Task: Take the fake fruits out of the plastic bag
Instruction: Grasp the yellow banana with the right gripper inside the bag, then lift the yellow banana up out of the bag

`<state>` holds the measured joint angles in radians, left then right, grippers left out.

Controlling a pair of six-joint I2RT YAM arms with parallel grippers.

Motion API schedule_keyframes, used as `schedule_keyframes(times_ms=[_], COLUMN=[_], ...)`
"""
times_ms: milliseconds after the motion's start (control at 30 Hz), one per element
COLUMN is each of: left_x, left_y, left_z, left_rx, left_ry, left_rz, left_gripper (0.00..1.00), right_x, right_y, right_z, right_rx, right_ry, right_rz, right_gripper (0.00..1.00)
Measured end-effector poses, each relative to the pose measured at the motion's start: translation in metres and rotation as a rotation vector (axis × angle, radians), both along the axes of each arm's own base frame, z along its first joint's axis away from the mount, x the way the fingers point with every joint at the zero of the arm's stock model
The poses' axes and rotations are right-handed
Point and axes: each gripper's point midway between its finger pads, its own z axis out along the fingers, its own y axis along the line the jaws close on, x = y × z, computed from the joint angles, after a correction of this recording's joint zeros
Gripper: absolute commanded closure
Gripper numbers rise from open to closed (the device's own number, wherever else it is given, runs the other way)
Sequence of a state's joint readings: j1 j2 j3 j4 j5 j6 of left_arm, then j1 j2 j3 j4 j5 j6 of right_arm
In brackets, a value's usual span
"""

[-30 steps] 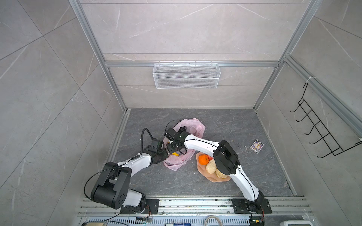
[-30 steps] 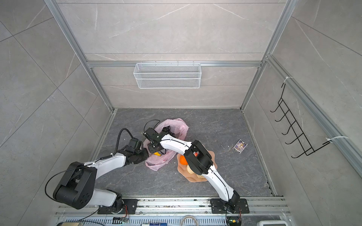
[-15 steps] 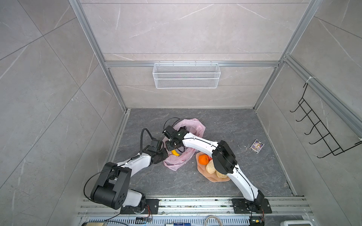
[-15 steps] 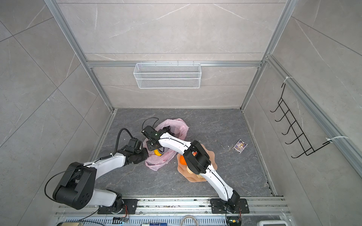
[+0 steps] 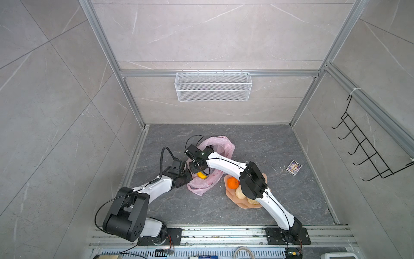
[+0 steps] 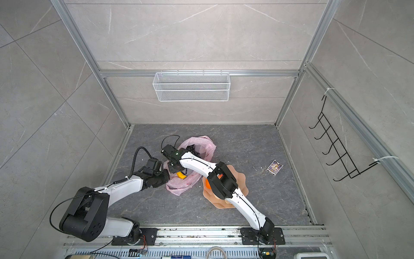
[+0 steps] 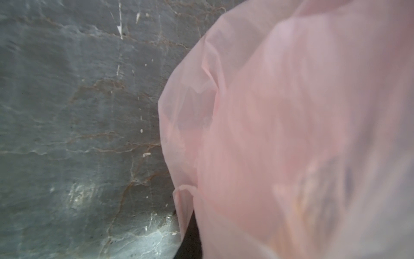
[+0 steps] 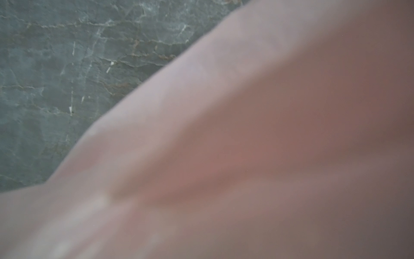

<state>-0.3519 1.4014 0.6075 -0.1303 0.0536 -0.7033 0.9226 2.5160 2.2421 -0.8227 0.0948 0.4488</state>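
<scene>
Wire basket (image 5: 212, 89), small card (image 5: 294, 167), peach dish (image 5: 244, 205)

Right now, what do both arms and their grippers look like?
The left arm and right arm have white links and bulky black joints. The left gripper and right gripper are black. A thick black cable loops off the left wrist, a thin cable off the right.

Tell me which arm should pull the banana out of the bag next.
Right. The right claw hangs just over the banana in the open bag; the left claw is shut on the bag's edge, seemingly holding it.
</scene>
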Motion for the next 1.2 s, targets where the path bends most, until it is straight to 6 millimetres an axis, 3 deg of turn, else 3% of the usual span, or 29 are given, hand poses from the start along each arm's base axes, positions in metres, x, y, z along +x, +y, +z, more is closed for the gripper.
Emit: schedule_keyframes(times_ms=[100,333,400,500,733,833,1067,1200], left_x=[0.001,0.003,0.007,0.011,0.023,0.026,0.019,0.015], left_y=[0.002,0.005,0.004,0.003,-0.001,-0.001,-0.004,-0.012], left_z=[0.000,0.000,0.004,0.009,0.019,0.020,0.008,0.008], left_rx=[0.001,0.025,0.029,0.028,0.020,0.024,0.073,0.100], left_ry=[-0.001,-0.004,-0.014,-0.028,-0.037,-0.037,-0.002,-0.013], left_rz=[0.005,0.007,0.003,-0.001,0.000,0.000,-0.052,-0.103], left_gripper=[0.95,0.96,0.96,0.96,0.96,0.96,0.97,0.97], right_x=[-0.002,0.001,0.002,0.002,-0.007,-0.007,0.010,0.030], right_y=[-0.004,-0.003,-0.005,-0.007,-0.016,-0.016,-0.002,0.003], right_z=[0.016,0.089,0.102,0.107,0.085,0.088,0.136,0.176], right_rx=[0.011,0.117,0.138,0.164,0.182,0.202,0.321,0.394], right_ry=[-0.013,-0.090,-0.105,-0.107,-0.086,-0.101,-0.202,-0.281], right_rz=[-0.002,-0.006,-0.012,-0.020,-0.013,-0.012,-0.016,-0.044], right_gripper=[0.81,0.81,0.81,0.81,0.81,0.81,0.80,0.80])
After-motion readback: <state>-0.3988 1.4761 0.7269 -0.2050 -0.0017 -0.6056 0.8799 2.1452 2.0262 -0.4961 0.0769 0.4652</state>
